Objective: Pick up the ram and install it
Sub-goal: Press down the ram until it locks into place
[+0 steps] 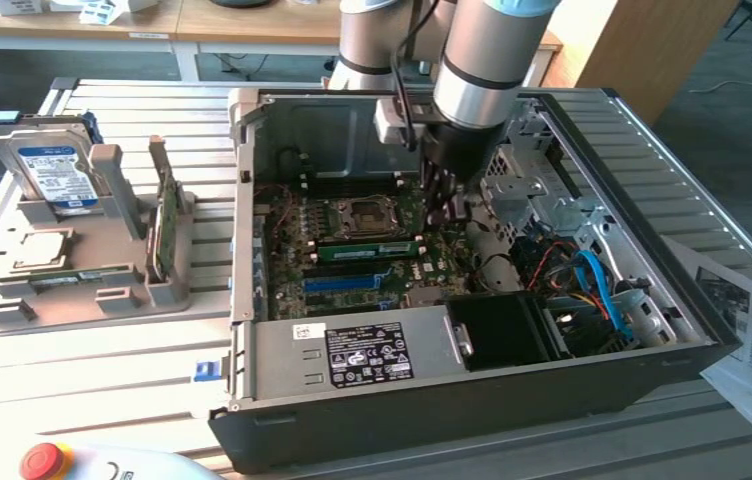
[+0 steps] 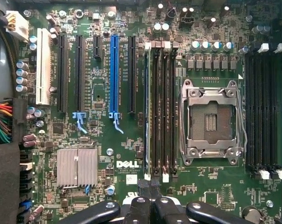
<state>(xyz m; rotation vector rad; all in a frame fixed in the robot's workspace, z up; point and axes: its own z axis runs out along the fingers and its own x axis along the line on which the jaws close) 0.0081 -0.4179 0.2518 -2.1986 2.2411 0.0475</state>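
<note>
The claw (image 1: 446, 212) hangs inside the open PC case (image 1: 349, 415), over the motherboard (image 1: 299, 290), just beside the CPU socket (image 1: 356, 217) on the exterior view's right. In the wrist view the claw (image 2: 149, 187) is clenched, fingertips (image 2: 144, 185) pressed together w/ nothing between them, right at the end of the RAM slot bank next to the CPU socket (image 2: 210, 122). The ram (image 1: 365, 250) sits flat in a slot just in front of the socket in the exterior view, a thin green stick lying lengthwise; in the wrist view it shows edge-on as a pale strip (image 2: 147, 107) in the slot farthest from the socket, on the blue slot strip's (image 2: 113, 74) side. Whether its end latches are fully snapped can't be told. A heatsink (image 2: 77, 166) sits beyond the blue strip from the socket. Outside the case, on the slatted counter (image 1: 83, 370) to the exterior view's left, a gray fixture tray (image 1: 83, 300) holds a hard drive (image 1: 53, 172) upright and a broader green card (image 1: 163, 225) on edge. A red button (image 1: 45, 460) sits near the case's front corner.
</note>
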